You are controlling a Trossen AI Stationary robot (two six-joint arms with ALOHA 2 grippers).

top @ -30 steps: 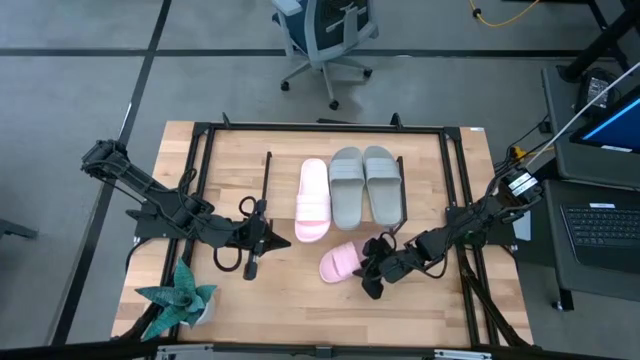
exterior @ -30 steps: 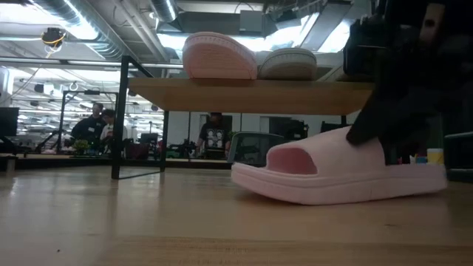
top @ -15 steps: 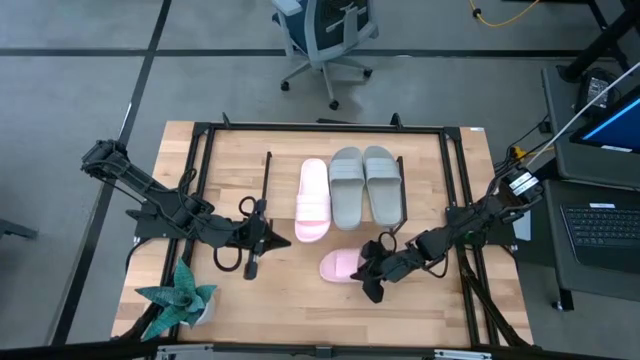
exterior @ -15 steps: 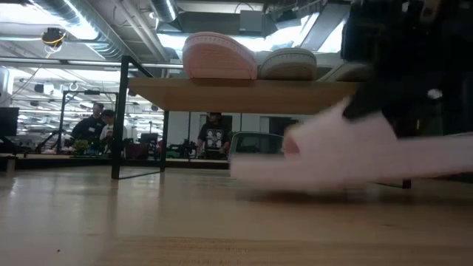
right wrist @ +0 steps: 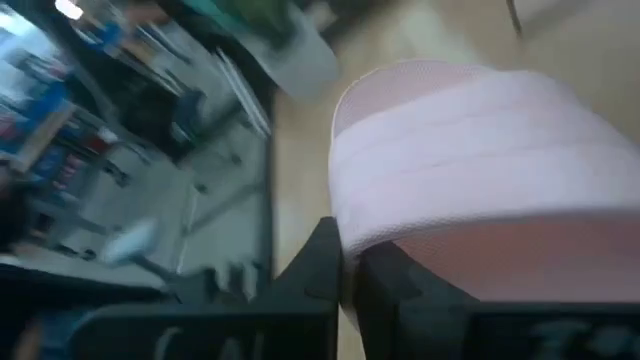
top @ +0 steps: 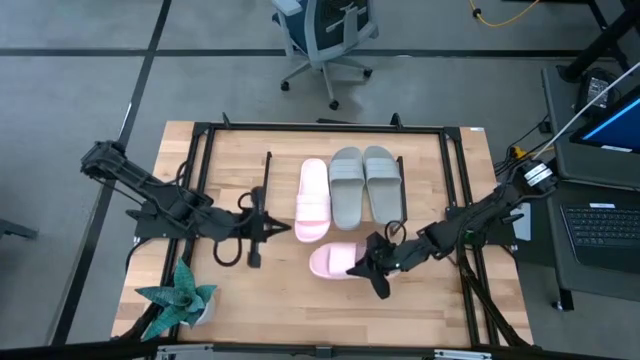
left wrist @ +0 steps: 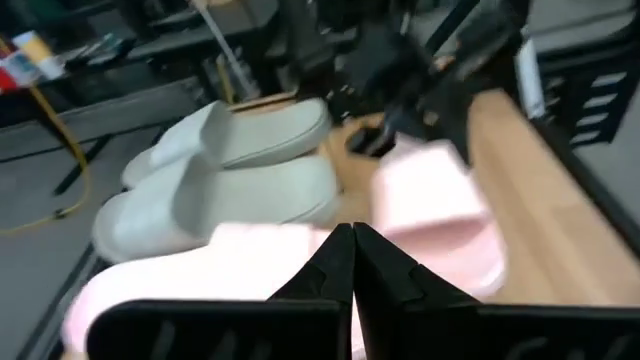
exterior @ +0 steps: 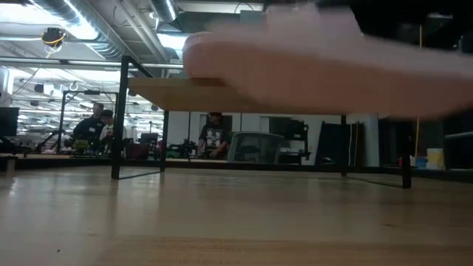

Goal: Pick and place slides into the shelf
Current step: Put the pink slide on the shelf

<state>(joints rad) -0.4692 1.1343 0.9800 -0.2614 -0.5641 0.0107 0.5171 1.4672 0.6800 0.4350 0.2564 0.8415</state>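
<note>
Fingers of R gripper (top: 368, 264) are clamping narrow on the loose pink slide (top: 333, 261), gripping its strap; low view is showing that slide (exterior: 325, 63) blurred and off the tabletop, hanging in front of the shelf board. L gripper (top: 284, 231) fingers are sitting fully closed, holding nothing, tip pointing toward the shelf near its front edge. Going big to small: wooden tabletop (top: 230, 290) w/ black frame is carrying everything; shelf (top: 420, 170), light board on thin black end frames, is standing across the middle-back of the table. On it, 3 slides are lying side by side: shelved pink slide (top: 313, 199) on the left, toe toward table front, then two grey-green slides (top: 366, 186) touching each other, toes toward table back. Held pink slide is hanging just in front of the shelf, below the gap betw. pink and grey-green ones, lying crosswise. L wrist view is showing the closed fingertips (left wrist: 352, 250) w/ the slides beyond. Teal star plant (top: 176, 301) is sitting at front-left corner, well apart. Office chair (top: 325, 30) is standing on the floor behind the table.
</note>
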